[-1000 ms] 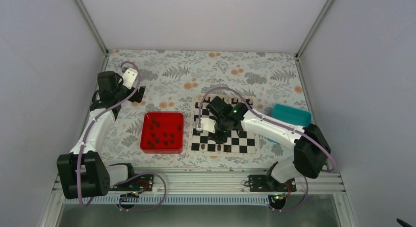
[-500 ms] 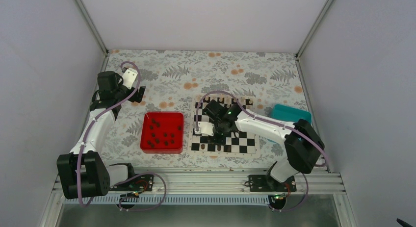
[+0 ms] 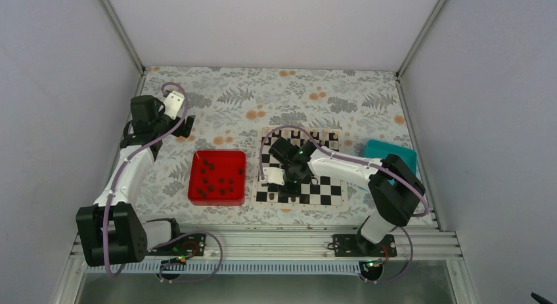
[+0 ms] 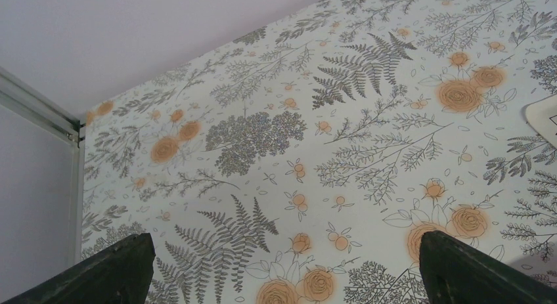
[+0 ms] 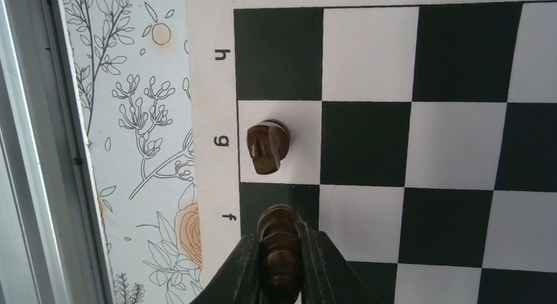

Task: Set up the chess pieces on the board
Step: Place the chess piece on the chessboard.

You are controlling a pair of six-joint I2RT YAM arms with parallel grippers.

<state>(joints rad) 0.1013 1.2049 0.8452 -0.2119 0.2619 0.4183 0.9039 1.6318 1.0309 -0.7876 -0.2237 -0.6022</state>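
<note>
**Dark chess pieces [image 3: 220,180] sitting mostly in the red tray [image 3: 217,200] – one being gripped over the board [image 3: 326,189]**

From the top camera, the dark pieces are lying scattered inside the red tray, which is sitting on the floral cloth [image 3: 217,100] just left of the board. The teal tray [image 3: 387,153] is peeking out from behind the right arm, on the board's right side. The right gripper [image 3: 287,186] is reaching over the board's near-left part, close to its near edge. The left gripper [image 3: 185,127] is hanging over bare cloth, well apart from the red tray and the board.

In the left wrist view, the two dark fingers [image 4: 98,278] are showing only at the lower corners, standing wide apart with nothing between them. Only patterned cloth is lying below the left gripper [image 4: 284,251].

In the right wrist view, the right gripper [image 5: 282,241] is clamping a dark turned piece [image 5: 279,220] between its fingers, holding it over the black square in the row marked f, beside the cream border. Whether this piece is touching the board cannot be told. A second dark piece [image 5: 266,146] is sitting on the neighbouring cream square in row g – apart from the held one.
</note>
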